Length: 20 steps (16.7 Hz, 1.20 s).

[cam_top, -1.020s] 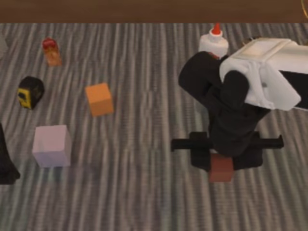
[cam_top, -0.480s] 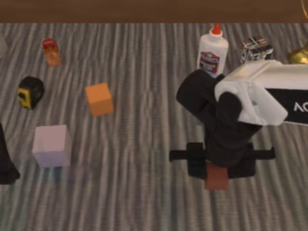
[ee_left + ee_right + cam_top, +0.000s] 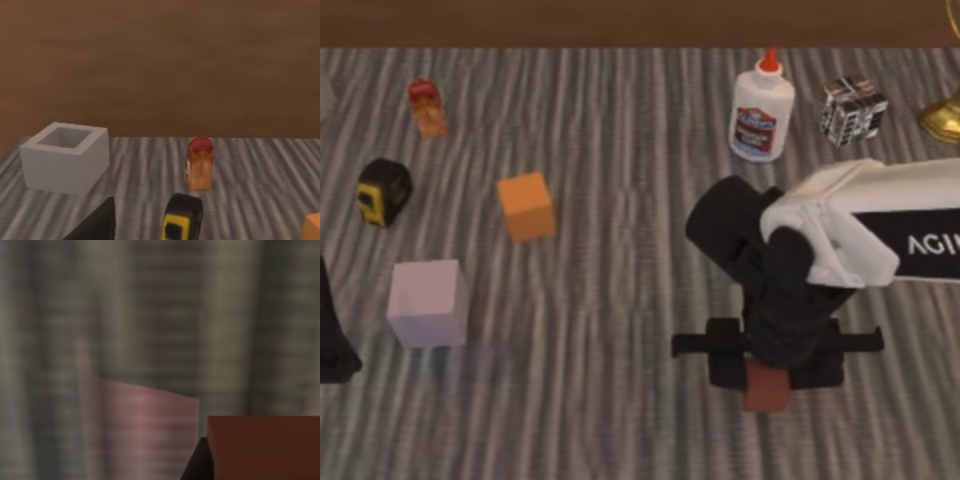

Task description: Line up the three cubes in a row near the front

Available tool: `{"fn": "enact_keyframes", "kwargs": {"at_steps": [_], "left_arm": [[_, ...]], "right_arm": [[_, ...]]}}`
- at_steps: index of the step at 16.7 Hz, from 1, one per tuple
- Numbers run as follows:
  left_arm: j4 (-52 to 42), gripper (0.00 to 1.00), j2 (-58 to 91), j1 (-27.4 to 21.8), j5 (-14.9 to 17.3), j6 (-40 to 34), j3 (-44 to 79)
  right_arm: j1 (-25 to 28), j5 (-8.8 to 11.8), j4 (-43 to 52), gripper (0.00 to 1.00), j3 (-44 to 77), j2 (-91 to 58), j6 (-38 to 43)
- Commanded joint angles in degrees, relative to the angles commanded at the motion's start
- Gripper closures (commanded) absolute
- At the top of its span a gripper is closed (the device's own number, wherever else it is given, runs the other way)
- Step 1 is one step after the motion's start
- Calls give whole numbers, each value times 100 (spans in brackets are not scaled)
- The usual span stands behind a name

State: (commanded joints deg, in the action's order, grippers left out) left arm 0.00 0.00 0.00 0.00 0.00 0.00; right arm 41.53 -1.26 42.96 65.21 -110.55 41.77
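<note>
My right gripper point(image 3: 766, 376) is shut on the small reddish-brown cube point(image 3: 765, 390), which sits near the front, right of centre. That cube fills a corner of the right wrist view point(image 3: 265, 447), with a blurred pale pink block point(image 3: 145, 432) farther off. The orange cube point(image 3: 526, 206) sits left of centre, and its edge shows in the left wrist view point(image 3: 312, 227). The largest lilac-pink cube point(image 3: 428, 302) rests nearer the front at the left. My left arm point(image 3: 332, 345) stays parked at the table's left edge.
A glue bottle point(image 3: 760, 105), a black-and-white puzzle cube point(image 3: 853, 108) and a gold object point(image 3: 942, 115) stand at the back right. A yellow-black tape measure point(image 3: 384, 190) and a small red-topped bottle point(image 3: 426, 108) are at the back left. A white open box point(image 3: 65, 157) shows in the left wrist view.
My right arm has moved toward the front and slightly left with the reddish-brown cube. This uncovered the glue bottle and the puzzle cube. The other cubes and the left arm stayed put.
</note>
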Motion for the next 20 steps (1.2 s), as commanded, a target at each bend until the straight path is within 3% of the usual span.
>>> {"fn": "enact_keyframes", "kwargs": {"at_steps": [13,20], "left_arm": [[0,0,0,0,0,0,0],[0,0,0,0,0,0,0]], "right_arm": [[0,0,0,2,0,0,0],[0,0,0,0,0,0,0]]}}
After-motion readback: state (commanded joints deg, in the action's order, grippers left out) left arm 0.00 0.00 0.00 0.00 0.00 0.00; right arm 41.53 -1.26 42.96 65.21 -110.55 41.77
